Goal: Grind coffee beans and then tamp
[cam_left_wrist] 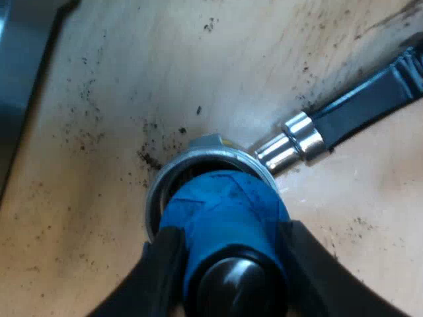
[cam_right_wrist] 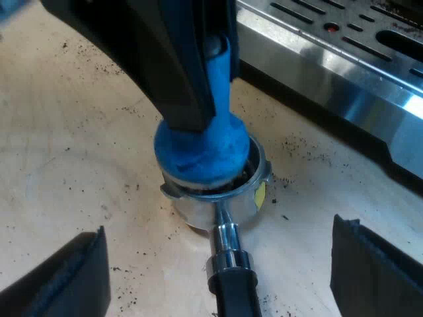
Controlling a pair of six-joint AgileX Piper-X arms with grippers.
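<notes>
Currently gripped: the blue tamper (cam_left_wrist: 221, 205) is pinched at its neck between the fingers of the left gripper (cam_left_wrist: 228, 261), with its black knob (cam_left_wrist: 232, 285) just behind them.
Tamper position: its foot is off-centre over the mouth of the metal holder (cam_right_wrist: 198, 205), overhanging the rim on one side and not yet seated. Whether it sits level cannot be told.
Holder: it is loose and upright on the table (cam_left_wrist: 132, 79), with its handle (cam_left_wrist: 370, 99) angled away from the espresso machine (cam_right_wrist: 344, 66).
Right gripper (cam_right_wrist: 218, 277): it is spread wide and empty. The handle is seen running between its two fingers, apart from both.
Done so far: grinding is judged finished, since the holder is off the machine and dark grounds (cam_left_wrist: 149, 158) are strewn around it. The fill itself is hidden under the tamper.
Left to do: the press is judged to be about to be made. After it, the tamper is to be lifted straight out.
Edges: the machine's steel front is near the holder on one side, and the holder's rim is overlapped by the tamper's foot on one side, with a gap on the other.
Open room: bare table is seen on the side away from the machine, so withdrawal that way is judged safest.
</notes>
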